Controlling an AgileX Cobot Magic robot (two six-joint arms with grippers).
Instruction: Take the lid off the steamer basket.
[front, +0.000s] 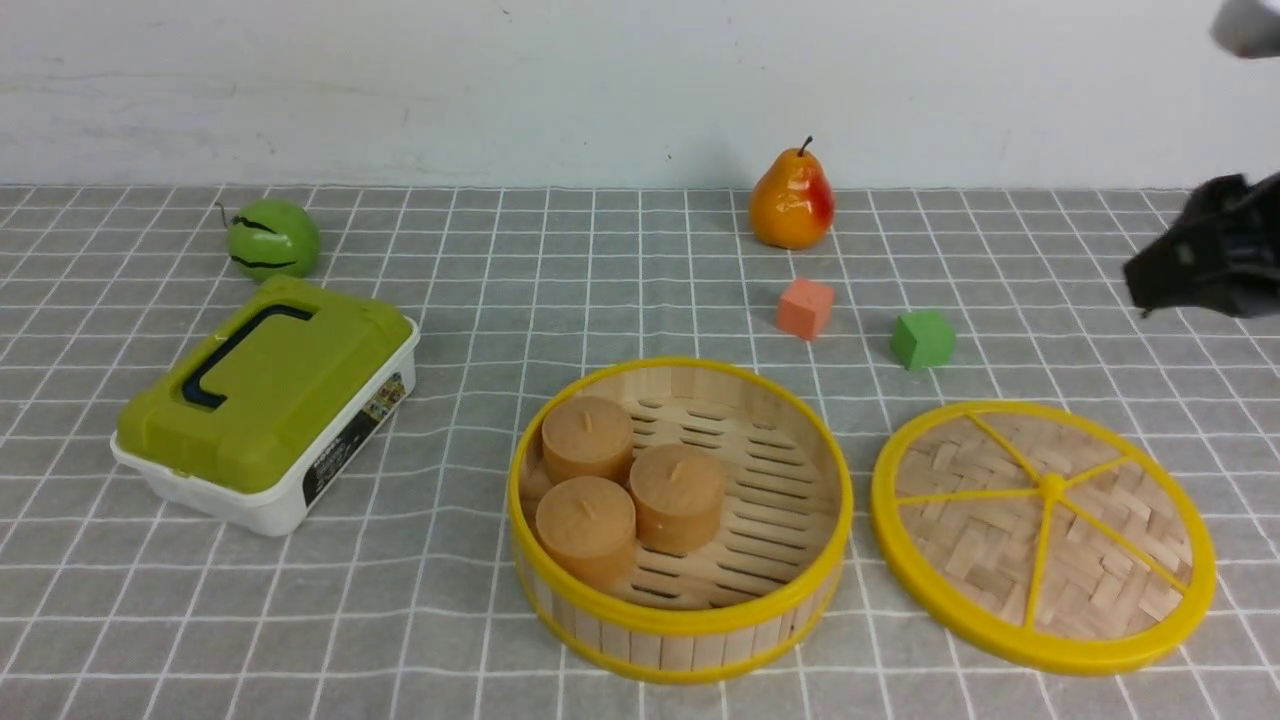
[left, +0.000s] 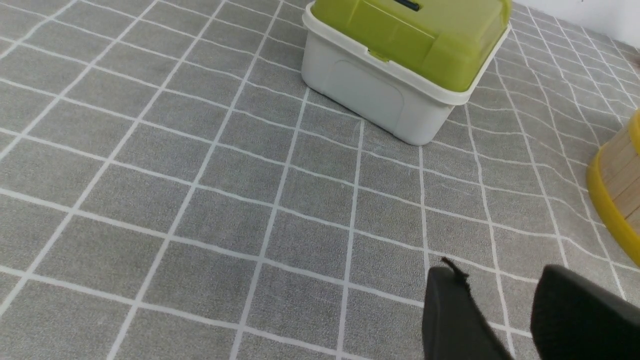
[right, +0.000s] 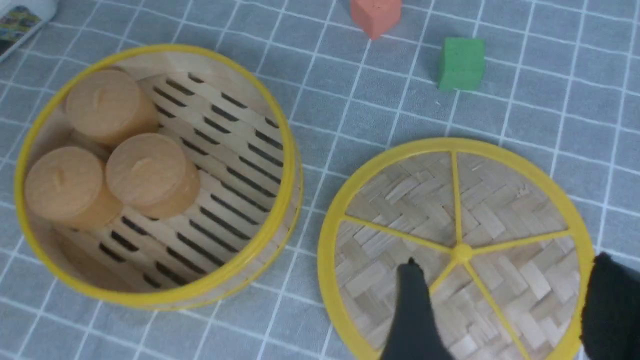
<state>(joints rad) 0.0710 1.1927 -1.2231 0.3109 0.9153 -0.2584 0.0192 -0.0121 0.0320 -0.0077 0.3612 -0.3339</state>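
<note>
On the far left, the left gripper (left: 505, 320) is seen only by its own wrist camera. Its two dark fingers (left: 450, 315) are held a little apart, and nothing is held between them. Only the grey checked worktop (front: 480, 620) is seen under them.

At the back left, a round green fruit (front: 272, 238) with dark stripes is set near the wall. Just in front of it, a white box (front: 265, 400) is shut with a green top.

In the middle, near the front edge, the steamer basket (front: 690, 640) is placed upright and left open. Three round tan cakes (front: 600, 500) are packed close together on the left side of its slatted floor. The right side of the floor is left bare.

Behind the basket, a yellow and red pear (front: 792, 200) is stood by the wall. An orange block (front: 805, 308) and a green block (front: 922, 340) are set side by side between the pear and the basket.

The lid (front: 1043, 535) is laid flat on the worktop just to the right of the basket, close to it but not on it.

At the far right, the right gripper (right: 510, 305) is held above the lid. Its fingers are spread wide and nothing is held.
</note>
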